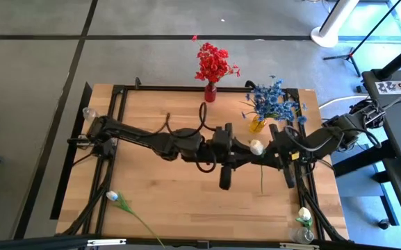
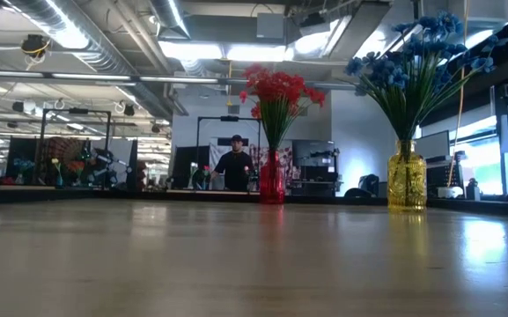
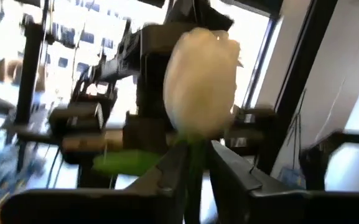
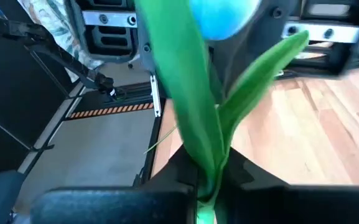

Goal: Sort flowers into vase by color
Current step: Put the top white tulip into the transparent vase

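A white flower is held in the air over the table's middle, its head (image 1: 256,146) between the two arms and its thin green stem (image 1: 261,177) trailing toward the near edge. My left gripper (image 3: 198,163) reaches in from the left. Its fingers stand narrowly apart on either side of the stem, just under the white head (image 3: 203,74). My right gripper (image 4: 207,186) comes from the right and is shut on the stem among the green leaves (image 4: 195,106). Red flowers stand in a red vase (image 1: 210,92), blue flowers in a yellow vase (image 1: 257,125). My left gripper has the stem (image 3: 196,155) between its fingers just below the head; whether the fingers touch it, I cannot tell. My right gripper pinches the stem (image 4: 209,177) between its two fingers where the leaves spring from it. The flower is lifted clear of the table, head and leaves beyond the fingers.
Another white flower (image 1: 114,197) lies on the table at the near left, its stem running toward the near edge. A third white flower stands at the near right corner in a clear glass (image 1: 304,235). A second glass (image 1: 87,112) stands far left. A person (image 2: 236,163) stands beyond the table.
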Robot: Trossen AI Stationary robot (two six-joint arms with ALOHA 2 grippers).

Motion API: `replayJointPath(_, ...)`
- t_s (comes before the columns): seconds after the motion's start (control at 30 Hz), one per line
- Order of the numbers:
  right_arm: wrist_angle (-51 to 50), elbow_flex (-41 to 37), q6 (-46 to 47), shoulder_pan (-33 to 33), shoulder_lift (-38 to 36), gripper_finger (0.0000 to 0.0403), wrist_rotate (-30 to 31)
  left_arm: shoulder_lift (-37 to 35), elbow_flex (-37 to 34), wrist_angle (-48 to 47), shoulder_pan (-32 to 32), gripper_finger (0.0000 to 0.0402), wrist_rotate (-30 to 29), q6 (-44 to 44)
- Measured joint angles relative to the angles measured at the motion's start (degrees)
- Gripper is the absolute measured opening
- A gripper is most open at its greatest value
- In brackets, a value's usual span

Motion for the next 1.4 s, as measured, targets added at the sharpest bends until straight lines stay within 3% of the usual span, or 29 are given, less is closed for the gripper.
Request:
replayJointPath(0.2, 0.2, 0.0, -1.7, 0.0, -2.7, 0.0009, 0.5, -5.8, 0.0, -15.6, -0.6, 0.0103, 0.9, -4.2)
replayJointPath(0.37, 0.0, 0.0, -4.8, 0.0, -5.1, 0.0008, 1.4, -10.8, 0.0, -25.6, -3.1, 0.0117, 2.9, -5.7)
replayJointPath(0.6, 0.2, -2.3, -11.2, 0.2, -8.6, 0.0008, -0.5, -14.6, 0.0, -28.7, -6.8, 0.0117, 0.6, -7.2)
replayJointPath(0.93, 12.0, -18.5, -10.4, 0.2, -23.8, 0.0004, -14.7, -14.8, 0.0, -26.7, -6.2, 0.0118, -0.6, -8.0)
replayJointPath(1.1, 14.0, -20.8, -10.3, 0.2, -28.9, 0.0004, -24.7, -14.8, 0.0, -26.0, -4.5, 0.0118, -0.7, -9.1)
replayJointPath(1.4, 16.7, -24.9, -10.4, 0.2, -31.4, 0.0002, -35.5, -14.8, 0.0, -26.5, -1.1, 0.0118, -0.6, -9.2)
